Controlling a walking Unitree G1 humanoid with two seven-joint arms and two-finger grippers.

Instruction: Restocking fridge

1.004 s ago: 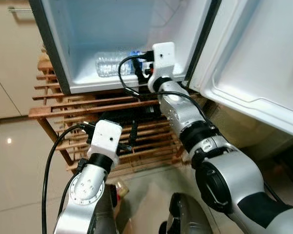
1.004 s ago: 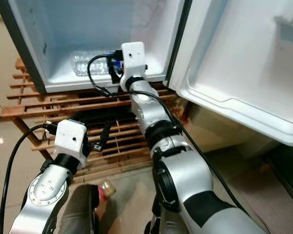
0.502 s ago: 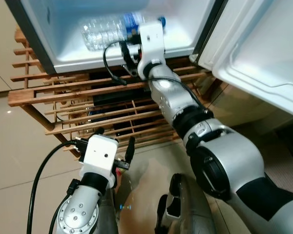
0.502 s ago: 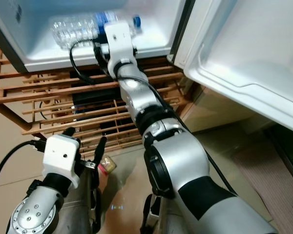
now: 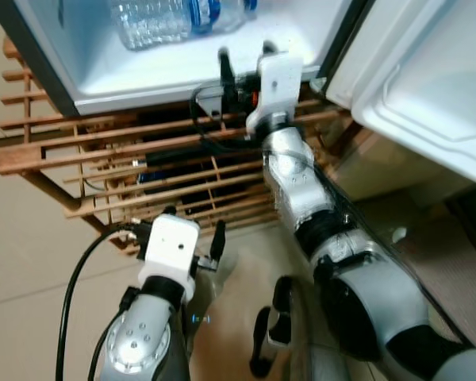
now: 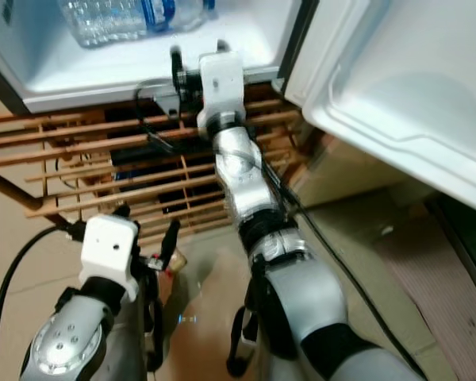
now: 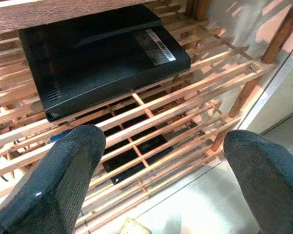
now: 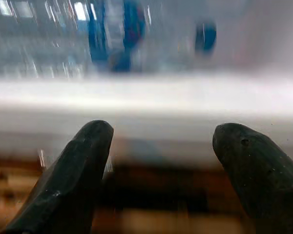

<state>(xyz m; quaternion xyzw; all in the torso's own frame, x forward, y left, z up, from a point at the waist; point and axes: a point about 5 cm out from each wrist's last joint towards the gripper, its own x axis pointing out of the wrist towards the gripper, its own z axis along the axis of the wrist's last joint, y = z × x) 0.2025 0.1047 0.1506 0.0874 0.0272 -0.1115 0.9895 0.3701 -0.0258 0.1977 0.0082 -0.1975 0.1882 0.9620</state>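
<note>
The water bottle (image 5: 178, 17) lies on its side on the floor of the open fridge (image 5: 182, 71), cap toward the door side. The right gripper (image 8: 158, 161) hangs just outside the fridge's front lip, fingers spread and empty, the bottle beyond it and apart. The left gripper (image 7: 161, 161) is low before the wooden slatted rack (image 5: 79, 159), fingers parted, holding nothing.
</note>
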